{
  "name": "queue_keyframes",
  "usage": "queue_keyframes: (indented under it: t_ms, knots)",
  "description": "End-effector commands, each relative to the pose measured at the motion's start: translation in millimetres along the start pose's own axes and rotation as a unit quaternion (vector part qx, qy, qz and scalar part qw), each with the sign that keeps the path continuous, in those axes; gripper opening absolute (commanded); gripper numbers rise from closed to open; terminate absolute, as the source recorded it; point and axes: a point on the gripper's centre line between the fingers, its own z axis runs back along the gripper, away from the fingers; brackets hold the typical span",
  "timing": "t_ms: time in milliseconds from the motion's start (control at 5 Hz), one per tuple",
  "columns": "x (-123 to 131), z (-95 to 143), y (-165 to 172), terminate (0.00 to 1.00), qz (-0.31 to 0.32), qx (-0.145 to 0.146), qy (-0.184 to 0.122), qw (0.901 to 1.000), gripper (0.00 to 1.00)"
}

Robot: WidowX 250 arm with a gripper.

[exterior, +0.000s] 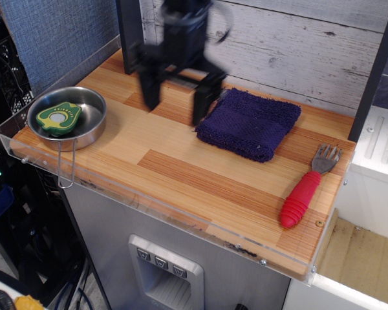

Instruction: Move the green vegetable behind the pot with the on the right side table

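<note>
**Pincer hangs open to the right of the pot, avocado not yet touched**

The toy avocado half (pixel 59 117) lies flat inside the steel pot (pixel 90 132), which sits at the left end of the desk (pixel 181 174), close to the clear rim at the near-left corner. The pot's thin wire handle hangs over the near edge. The avocado's long axis runs roughly left to right, tilted slightly so its narrow end points toward the far right.

The pincer (pixel 176 102) is blurred, over the far middle of the desk, between the pot and the folded purple cloth (pixel 249 124). The avocado lies to its left and somewhat nearer, well apart from it. There is only one arm, so no choice of hand arises.

The two fingers stand wide apart and point down; nothing sits between them and they grip nothing. Whether the right finger's tip brushes the left edge of the cloth cannot be told through the blur.

As a judgement, the task is at its start: the reach is the step in hand, and the pincer needs to travel left and toward the near side, then descend into the pot across the avocado's narrow width. The pot's raised wall could catch a finger on the way down.

A red-handled fork (pixel 304 190) lies at the near right, away from the action.
</note>
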Motion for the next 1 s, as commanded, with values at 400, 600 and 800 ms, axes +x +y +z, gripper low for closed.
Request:
queue_keyframes:
  t_ms: [400, 600, 800]
  knots:
    - [-10, -12, 111, 0.00, 0.043, -0.013, -0.031, 0.9985, 1.00]
    - [-9, -10, 118, 0.00, 0.038, -0.019, -0.038, 0.9984, 1.00]
    - [-7, -11, 127, 0.00, 0.039, -0.019, -0.035, 0.9984, 1.00]
